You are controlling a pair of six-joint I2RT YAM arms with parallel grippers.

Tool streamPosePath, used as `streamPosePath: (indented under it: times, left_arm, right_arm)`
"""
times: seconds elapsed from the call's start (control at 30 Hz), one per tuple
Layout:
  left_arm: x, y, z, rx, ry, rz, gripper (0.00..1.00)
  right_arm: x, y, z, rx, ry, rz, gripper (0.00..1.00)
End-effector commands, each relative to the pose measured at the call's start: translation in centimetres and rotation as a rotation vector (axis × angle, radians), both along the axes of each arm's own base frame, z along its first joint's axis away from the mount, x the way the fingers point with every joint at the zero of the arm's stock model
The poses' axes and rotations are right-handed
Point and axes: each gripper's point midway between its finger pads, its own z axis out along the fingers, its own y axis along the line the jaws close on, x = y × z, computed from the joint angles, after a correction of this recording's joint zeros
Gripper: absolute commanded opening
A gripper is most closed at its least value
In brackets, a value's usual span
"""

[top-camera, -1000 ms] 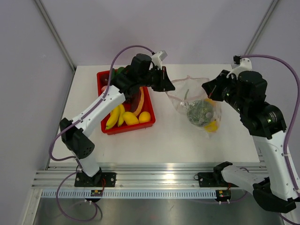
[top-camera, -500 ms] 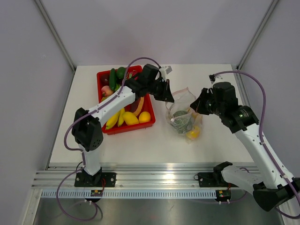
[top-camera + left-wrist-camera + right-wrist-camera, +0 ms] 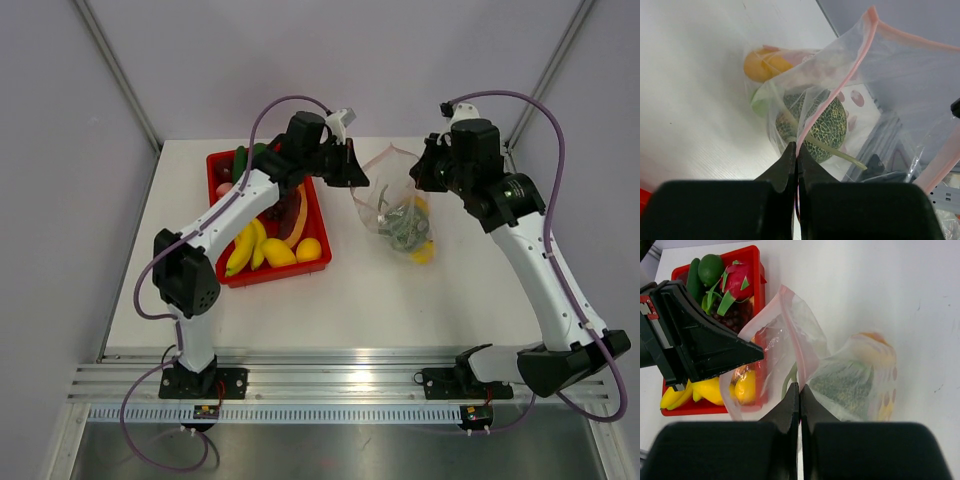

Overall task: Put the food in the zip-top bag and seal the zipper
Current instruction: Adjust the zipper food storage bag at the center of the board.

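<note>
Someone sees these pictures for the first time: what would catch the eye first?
The clear bag, mid-table, pinched at its mouth by the left gripper and the right gripper, both shut. A netted melon lies inside it; a red tray of toy fruit stands to its left.

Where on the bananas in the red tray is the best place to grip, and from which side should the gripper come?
Grip the bananas across their slim middle, coming straight down from above. They lie flat in the red tray, its wall on one side and a yellow fruit close on the other, so a side approach looks blocked.
</note>
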Motion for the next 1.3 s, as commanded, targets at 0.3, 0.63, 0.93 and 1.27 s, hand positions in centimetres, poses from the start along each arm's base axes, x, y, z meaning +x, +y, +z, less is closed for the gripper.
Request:
streamPosePath:
  times: [0.3,0.63,0.93,1.27]
  left_arm:
    - [1.7,2.3,-4.1,0.027,0.049,0.053,0.17]
    - [0.7,6.2,-1.5,0.138,-0.027,0.148,0.7]
    - [1.1,12.0,1.0,0.141,-0.05,0.274,0.73]
    - [3.8,18.7,-1.6,0.182,0.028,0.483,0.75]
  right_arm:
    - [-1.4,3.8,-5.1,0.201,0.107,0.119,0.0]
    - [-1.7,5.1,-4.5,0.314,0.144,0.117,0.0]
    - [-0.9,7.4,-3.4,0.419,0.153,0.183,0.0]
    - [-0.1,8.1,-2.3,0.504,0.171,0.146,0.0]
